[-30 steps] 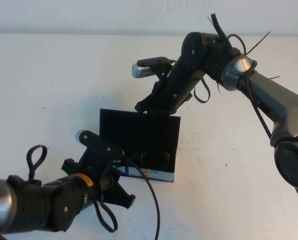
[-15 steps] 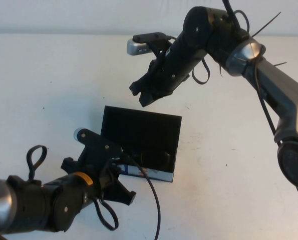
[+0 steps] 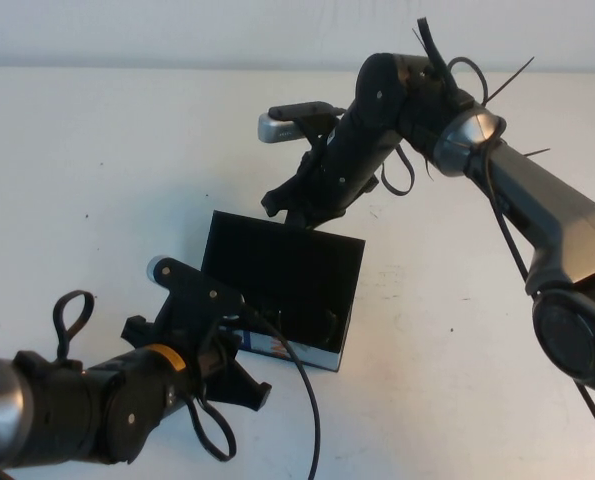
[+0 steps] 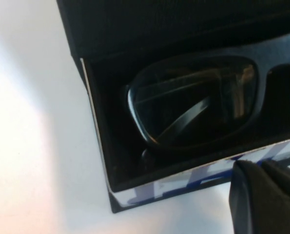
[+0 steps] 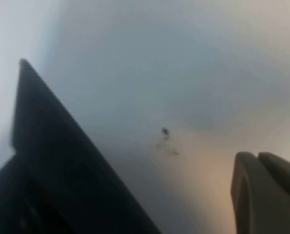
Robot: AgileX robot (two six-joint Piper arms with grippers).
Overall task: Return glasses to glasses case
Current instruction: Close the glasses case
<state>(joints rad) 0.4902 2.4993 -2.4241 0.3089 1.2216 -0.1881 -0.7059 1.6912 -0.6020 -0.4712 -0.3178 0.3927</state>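
the glasses [image 4: 198, 105] lay inside the case [image 3: 329, 345], its lid [image 3: 282, 265] raised. right gripper [image 3: 295, 208] sat at the lid's far edge, apparently to close it; grip unclear. left gripper [image 3: 239, 385] waited near the case front, grip unclear.

White table [image 3: 97, 150] under the open glasses case [image 3: 277, 275]

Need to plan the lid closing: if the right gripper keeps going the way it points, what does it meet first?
Probably the raised lid of the glasses case; the right gripper points down-left just above its top edge. Depth is uncertain, so it might pass behind.
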